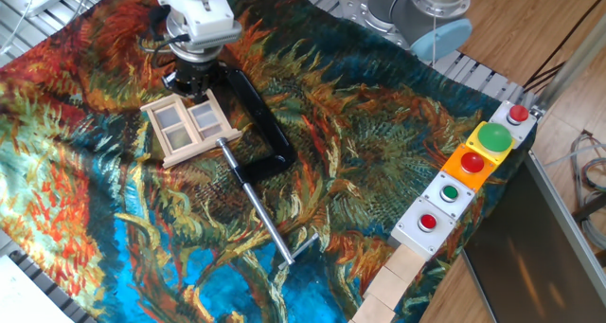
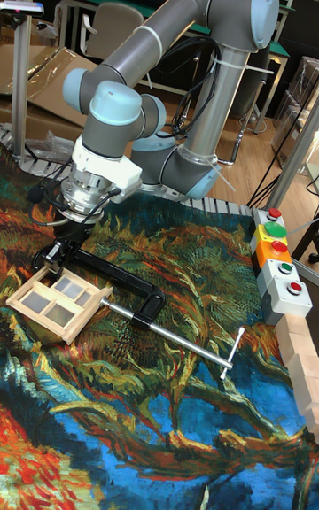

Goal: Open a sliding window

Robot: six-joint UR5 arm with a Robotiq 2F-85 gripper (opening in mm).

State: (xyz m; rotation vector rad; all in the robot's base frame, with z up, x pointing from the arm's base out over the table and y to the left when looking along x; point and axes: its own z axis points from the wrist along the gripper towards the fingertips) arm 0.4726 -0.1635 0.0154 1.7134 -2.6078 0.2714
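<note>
The sliding window [image 1: 189, 130] is a small pale wooden frame with greyish panes, lying flat on the painted cloth at the upper left; it also shows in the tall fixed view [image 2: 57, 299]. My gripper [image 1: 189, 82] points down right at the window's far edge, its dark fingers low over the frame [image 2: 69, 251]. The wrist housing hides the fingertips, so the jaw gap and any contact with the frame do not show.
A black C-clamp [image 1: 254, 115] lies against the window's right side, its steel rod [image 1: 261, 215] running toward the front. A button box [image 1: 469, 176] with red and green buttons and some wooden blocks [image 1: 393, 285] line the right edge.
</note>
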